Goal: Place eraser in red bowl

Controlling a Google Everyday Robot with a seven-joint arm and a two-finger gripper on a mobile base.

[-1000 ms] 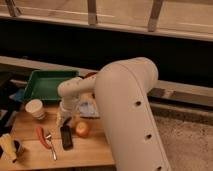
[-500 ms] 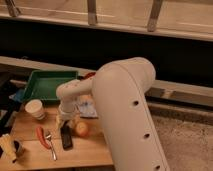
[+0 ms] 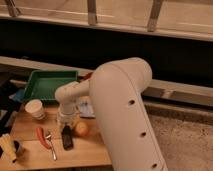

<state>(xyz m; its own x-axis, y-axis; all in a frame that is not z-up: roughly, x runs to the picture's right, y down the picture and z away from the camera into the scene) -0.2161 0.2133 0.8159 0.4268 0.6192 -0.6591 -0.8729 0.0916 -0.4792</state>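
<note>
**Camera view, only view on file.**

- Counter (image 3: pixel 30 127): wooden, occupying the lower left of the scene and carrying all the loose things.
- Arm (image 3: pixel 120 110): white and bulky, filling the middle and right of the scene and reaching down and left toward the counter.
- Gripper (image 3: pixel 65 121): hanging at the arm's end, directly over the far end of the eraser. It is standing partly open and closing, but I cannot tell whether it is touching the block.
- Eraser (image 3: pixel 66 138): dark flat block, lying on the counter toward the near edge, with its long side running near to far. It is not looking lifted.
- Red bowl (image 3: pixel 88 76): showing only as a red sliver behind the arm, far of the eraser and just right of the tray. The arm is hiding its inside.
- Green tray (image 3: pixel 47 84): sitting at the far left of the counter.
- White cup (image 3: pixel 35 109): standing upright near the tray's near edge.
- Spoon (image 3: pixel 50 145) and red sausage (image 3: pixel 41 136): lying side by side, left of the eraser.
- Orange ball (image 3: pixel 81 129): resting just right of the eraser.

**Progress, as judged:** the pickup is only getting under way. Nothing is sitting in the bowl as far as the view is showing. Remaining are a secure hold, the lift, the carry to the far side and the release over the bowl.
</note>
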